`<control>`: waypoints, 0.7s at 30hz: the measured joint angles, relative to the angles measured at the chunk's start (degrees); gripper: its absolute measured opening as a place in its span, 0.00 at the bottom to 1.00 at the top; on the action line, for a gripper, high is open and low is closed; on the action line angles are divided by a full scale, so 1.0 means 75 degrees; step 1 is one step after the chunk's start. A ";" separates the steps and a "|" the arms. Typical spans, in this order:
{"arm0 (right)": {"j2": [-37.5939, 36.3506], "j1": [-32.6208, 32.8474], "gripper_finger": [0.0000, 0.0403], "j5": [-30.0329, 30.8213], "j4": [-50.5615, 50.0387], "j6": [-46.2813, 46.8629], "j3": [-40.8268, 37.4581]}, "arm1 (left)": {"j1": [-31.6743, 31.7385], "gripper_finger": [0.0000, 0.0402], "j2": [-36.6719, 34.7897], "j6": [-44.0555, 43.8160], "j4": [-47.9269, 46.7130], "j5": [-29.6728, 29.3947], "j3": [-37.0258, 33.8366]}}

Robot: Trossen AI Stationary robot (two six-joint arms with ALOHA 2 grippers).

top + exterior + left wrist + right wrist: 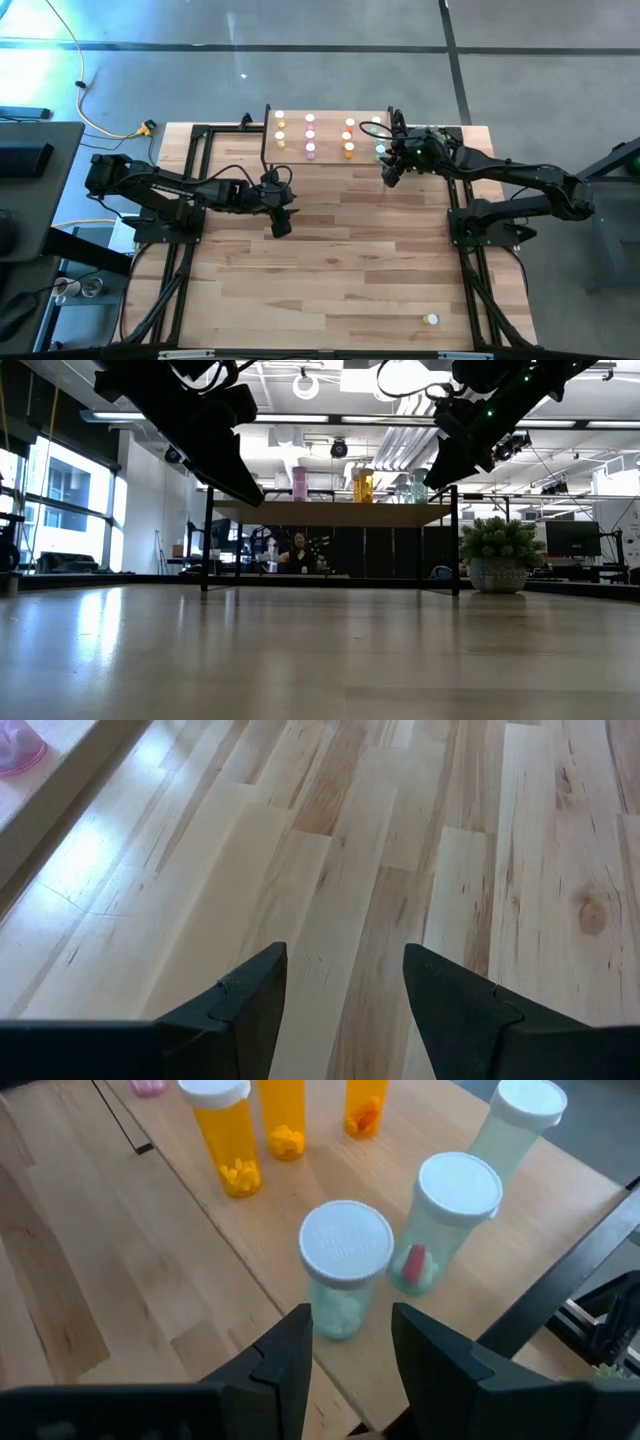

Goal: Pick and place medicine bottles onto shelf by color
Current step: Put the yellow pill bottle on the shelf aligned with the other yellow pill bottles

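We see the medicine bottles (312, 132) standing in colour columns on the shelf (330, 156) at 12 o'clock of the table (340, 260): yellow, pink, orange, then green at the right end. One stray bottle (431, 320) sits alone far off near 5 o'clock on the table, well apart from both arms.

Right wrist view: three green bottles on the shelf, and the nearest green bottle (345, 1280) stands upright just ahead of the right tool (350, 1342), between its finger lines. The fingers are narrow, a small gap, and touch nothing that we can see. The orange bottles (228, 1135) are behind. We judge the step as the green placement just finished, or a final check of that column.

The left tool (345, 985) hangs over bare table near centre, about 10 o'clock from the stray bottle, fingers moderately wide, empty. A pink bottle (18, 745) shows at the shelf edge in its view.

Next move, our guess: back the right tool off without clipping the near green cap, then send an arm down to the 5 o'clock bottle. Its colour is too small to tell, so the column is undecided.
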 joint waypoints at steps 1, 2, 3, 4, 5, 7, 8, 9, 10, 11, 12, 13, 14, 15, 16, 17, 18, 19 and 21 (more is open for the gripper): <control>0.0000 0.0000 0.33 0.0000 0.0001 0.0000 0.0000 | 0.0000 0.48 0.0000 0.0000 0.0000 0.0000 0.0000; 0.0000 0.0000 0.33 -0.0008 0.0006 0.0000 0.0000 | 0.0000 0.48 0.0000 0.0001 0.0000 0.0000 0.0000; 0.0000 0.0000 0.33 -0.0049 0.0006 0.0001 0.0000 | 0.0000 0.48 0.0000 0.0001 0.0000 0.0000 0.0000; 0.0000 0.0000 0.33 -0.0125 0.0003 0.0006 0.0000 | 0.0000 0.48 0.0000 0.0000 0.0000 0.0000 0.0000; 0.0000 0.0000 0.33 -0.0222 0.0005 0.0003 0.0000 | 0.0002 0.48 0.0000 0.0001 0.0000 -0.0001 0.0000; 0.0000 0.0000 0.33 -0.0450 0.0004 0.0046 0.0000 | 0.0000 0.48 0.0000 0.0000 0.0000 0.0000 0.0001; 0.0000 0.0000 0.33 -0.0531 0.0000 0.0125 0.0000 | 0.0001 0.48 0.0000 0.0000 0.0000 0.0000 0.0000; 0.0000 0.0001 0.33 -0.0636 -0.0010 0.0190 0.0000 | 0.0000 0.48 0.0000 0.0000 0.0000 -0.0001 0.0000; 0.0000 0.0003 0.33 -0.0670 -0.0050 0.0198 0.0000 | 0.0003 0.48 0.0000 0.0000 0.0000 0.0000 0.0000; -0.0002 0.0005 0.33 -0.0683 -0.0103 0.0200 0.0000 | 0.0000 0.48 0.0000 0.0000 0.0000 0.0000 0.0000; -0.0019 0.0022 0.33 -0.0686 -0.0150 0.0209 0.0000 | 0.0000 0.48 0.0000 0.0003 0.0000 0.0000 0.0000; -0.0036 0.0042 0.33 -0.0685 -0.0174 0.0220 0.0000 | 0.0000 0.48 0.0000 0.0000 0.0000 0.0000 0.0000; -0.0057 0.0070 0.33 -0.0685 -0.0198 0.0236 0.0000 | 0.0001 0.48 0.0000 0.0000 0.0000 0.0000 0.0000; -0.0091 0.0094 0.33 -0.0688 -0.0239 0.0239 0.0000 | 0.0000 0.48 0.0000 0.0000 0.0000 0.0000 0.0000; -0.0132 0.0119 0.33 -0.0685 -0.0252 0.0230 0.0000 | 0.0001 0.48 0.0000 0.0000 0.0000 0.0000 0.0000; -0.0184 0.0149 0.33 -0.0685 -0.0229 0.0210 0.0000 | 0.0000 0.48 0.0000 0.0000 0.0000 0.0000 0.0000; -0.0243 0.0168 0.33 -0.0664 -0.0226 0.0207 0.0000 | 0.0001 0.48 0.0000 0.0000 0.0000 0.0000 0.0000; -0.0310 0.0193 0.33 -0.0638 -0.0230 0.0207 0.0000 | 0.0001 0.48 0.0000 0.0000 0.0000 0.0000 0.0000; -0.0458 0.0226 0.33 -0.0624 -0.0230 0.0219 0.0000 | 0.0000 0.48 0.0000 0.0000 0.0000 0.0000 0.0000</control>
